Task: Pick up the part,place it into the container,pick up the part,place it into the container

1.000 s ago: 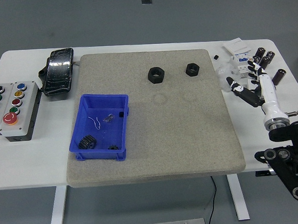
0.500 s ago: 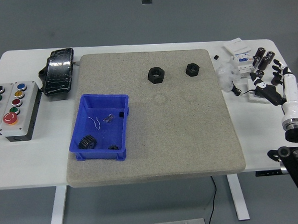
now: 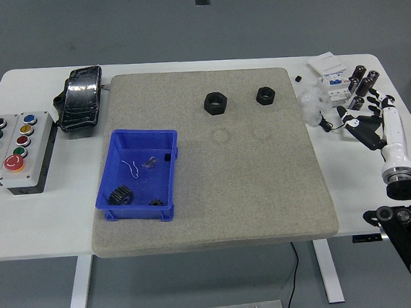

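Two black hex nuts lie on the grey mat [image 3: 263, 192] near its far edge: a larger nut [image 3: 216, 103] and a smaller nut [image 3: 265, 95] to its right. A blue bin [image 3: 138, 173] sits on the mat's left side and holds two black gears [image 3: 120, 196] and small bits. My right hand [image 3: 369, 121] is over the table's right edge, well right of the nuts, fingers spread and empty. The left arm is out of view.
A button box [image 3: 17, 146] stands at the left edge. A black wrapped device [image 3: 81, 98] lies at the back left. Small electrical parts, black cylinders [image 3: 364, 82] and a white clump [image 3: 313, 101] crowd the back right corner near my hand.
My right hand swung right and back toward the table's edge, then came slightly left again. Nothing else has moved.
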